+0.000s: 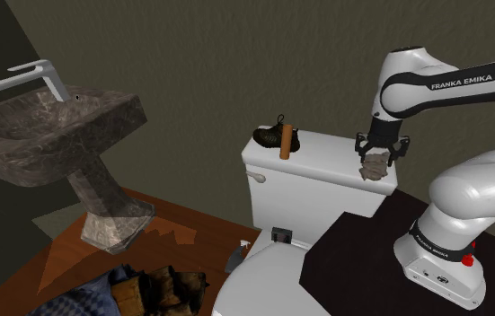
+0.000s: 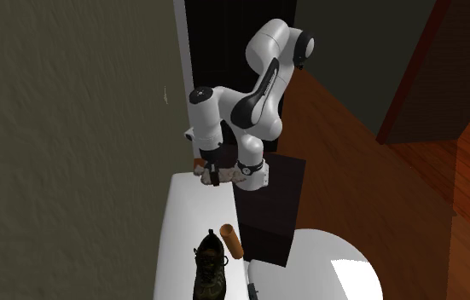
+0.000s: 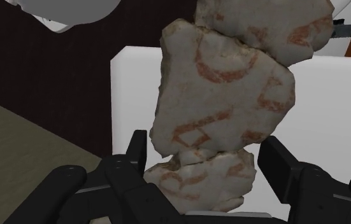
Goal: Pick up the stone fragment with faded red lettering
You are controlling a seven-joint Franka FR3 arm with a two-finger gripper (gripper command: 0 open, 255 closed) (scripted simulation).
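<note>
- Because the gripper (image 3: pixel 206 147) is still open around the stone fragment (image 3: pixel 222 108), the slab isn't held and rests on the tank lid. It could pivot or slide out under its own weight once lifted.
- Neither finger (image 3: pixel 136 156) presses against the stone's edge yet. An uneven pinch would probably let the piece twist.
- The fragment is flat, irregular and broken-edged. Its surface is pale grey-beige, rough and pitted, with worn red letter strokes, and such lumpy sides give the pads little flat area to bear on.
- Just beyond the fingertips lies the white toilet tank lid (image 3: pixel 333 127), smooth and hard. A dropped stone would likely chip, or skid off its edge.
- Further along the lid, well away from the fingers, sit a dark laced shoe (image 1: pixel 272 136) and an upright brown cylinder (image 1: pixel 285 142), which a careless swing could knock.
</note>
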